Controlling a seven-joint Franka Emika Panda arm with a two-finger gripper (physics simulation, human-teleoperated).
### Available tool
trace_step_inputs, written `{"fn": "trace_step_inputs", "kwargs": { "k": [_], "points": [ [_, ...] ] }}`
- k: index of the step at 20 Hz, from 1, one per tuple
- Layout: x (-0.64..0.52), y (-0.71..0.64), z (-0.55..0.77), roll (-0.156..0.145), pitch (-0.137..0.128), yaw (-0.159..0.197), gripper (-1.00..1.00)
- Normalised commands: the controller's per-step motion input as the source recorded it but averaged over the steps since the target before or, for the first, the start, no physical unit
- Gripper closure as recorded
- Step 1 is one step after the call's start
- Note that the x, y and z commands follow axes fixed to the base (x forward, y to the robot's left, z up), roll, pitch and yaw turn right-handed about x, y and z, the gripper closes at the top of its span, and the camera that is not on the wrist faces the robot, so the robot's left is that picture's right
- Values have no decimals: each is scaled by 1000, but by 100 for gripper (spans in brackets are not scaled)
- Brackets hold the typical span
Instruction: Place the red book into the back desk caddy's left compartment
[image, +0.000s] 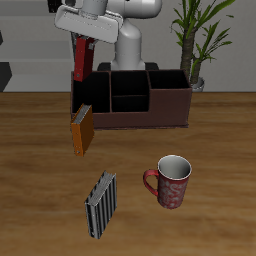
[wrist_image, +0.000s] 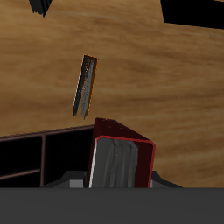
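Hanging above the table's back, the gripper (image: 84, 38) is clamped on the red book (image: 82, 55), which dangles upright with its lower edge just over the back desk caddy (image: 135, 100) at the end where the left compartment (image: 88, 88) opens. Clear air surrounds the book on its outer side. An orange-brown book (image: 82, 130) stands close by the caddy's front corner, nearer the table's front edge. Farther forward, well apart, a grey-black striped book (image: 100, 204) and a red mug (image: 169, 181) stand with bare wood between them.

From the wrist, the red book (wrist_image: 122, 157) fills the near field, pale page edges showing, its lower end over the caddy's dark dividers (wrist_image: 44, 144). Beyond lies open table (wrist_image: 166, 79), and two upright books stand on it.
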Motion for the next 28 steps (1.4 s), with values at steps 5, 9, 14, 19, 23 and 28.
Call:
{"fn": "trace_step_inputs", "kwargs": {
  "k": [5,9,14,19,23,28],
  "points": [
    [-44,146,-111,16,12,6,100],
    [3,162,-198,18,28,2,100],
    [-19,137,-184,38,35,0,100],
    [-65,108,-109,28,-1,35,100],
    [32,-66,-124,-18,19,-14,100],
    [64,-90,-150,-14,20,2,100]
  ]
}}
